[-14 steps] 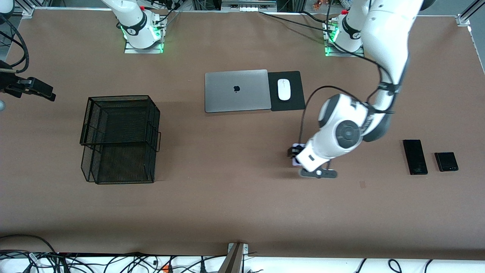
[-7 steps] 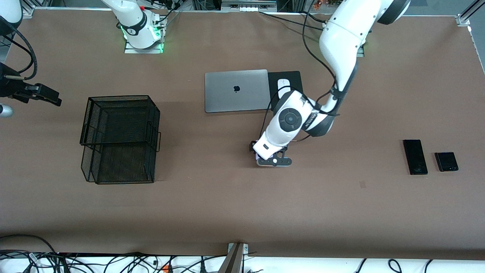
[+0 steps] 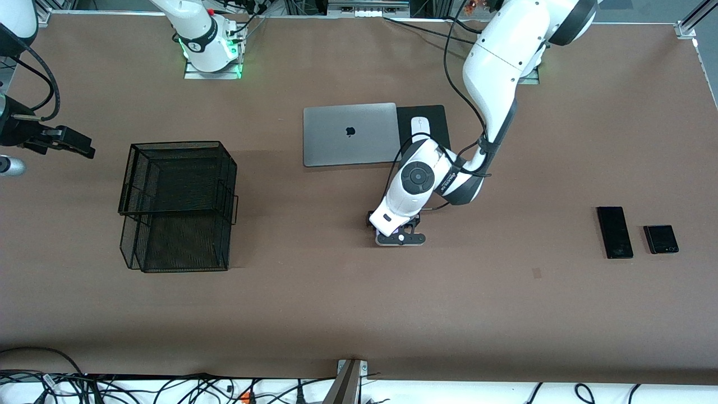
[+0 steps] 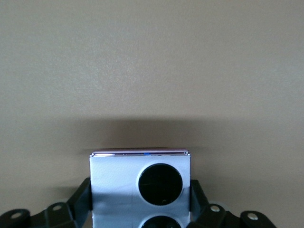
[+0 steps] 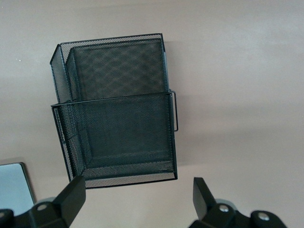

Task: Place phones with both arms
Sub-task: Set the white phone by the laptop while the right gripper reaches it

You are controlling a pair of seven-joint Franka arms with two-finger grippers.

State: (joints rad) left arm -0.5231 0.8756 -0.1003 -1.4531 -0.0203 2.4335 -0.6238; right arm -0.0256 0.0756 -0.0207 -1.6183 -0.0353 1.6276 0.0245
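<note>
The pale lilac-white phone (image 4: 114, 180), squarish with two black circles, sits between the fingers of my left gripper (image 4: 140, 190), which is shut on its sides. That gripper (image 3: 399, 231) hangs low over the table's middle, nearer the front camera than the laptop; the phone casts a close shadow on the brown table. The long black phone (image 3: 615, 232) and the small squarish black phone (image 3: 661, 239) lie side by side toward the left arm's end. My right gripper (image 3: 78, 147) is open and empty (image 5: 137, 190), up in the air beside the mesh basket.
A black two-tier mesh basket (image 3: 176, 205) (image 5: 118, 109) stands toward the right arm's end. A closed grey laptop (image 3: 349, 133) lies mid-table beside a black pad (image 3: 435, 126) with a white mouse (image 3: 419, 124), partly covered by the left arm.
My left arm has carried the lilac phone from nearer the black phones toward the table's middle and lowered it. The right gripper has drifted slightly toward the basket.
</note>
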